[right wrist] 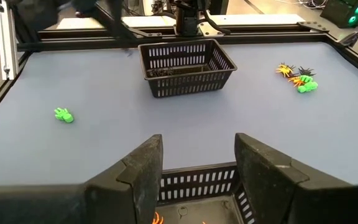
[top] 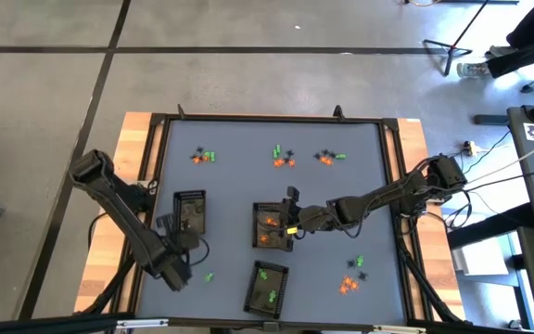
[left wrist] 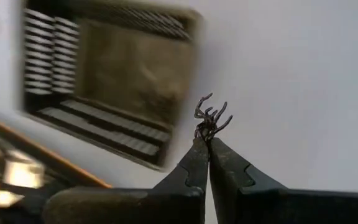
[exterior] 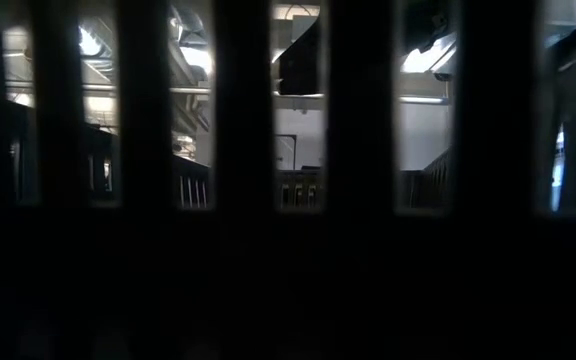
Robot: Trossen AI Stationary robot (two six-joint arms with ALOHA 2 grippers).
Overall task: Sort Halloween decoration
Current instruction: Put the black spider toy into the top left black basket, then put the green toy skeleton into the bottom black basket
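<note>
The left hand [left wrist: 207,142] pinches a black spider [left wrist: 209,116] at its fingertips, just beside the left tray [left wrist: 110,87]. The right hand [right wrist: 197,163] hangs open over the middle tray [right wrist: 197,186], which holds orange trinkets [top: 267,229].

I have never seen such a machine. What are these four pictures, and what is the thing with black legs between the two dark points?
It is a robot with two dark arms at a grey table. One camera looks down from above; one sits at table height, blocked by a slotted wall; one rides on each wrist. The left hand is shut on a small black plastic spider beside the left black slotted tray. The right hand is open above the middle tray, which holds orange trinkets. A third tray holds green ones. More trinkets lie in little groups.
</note>
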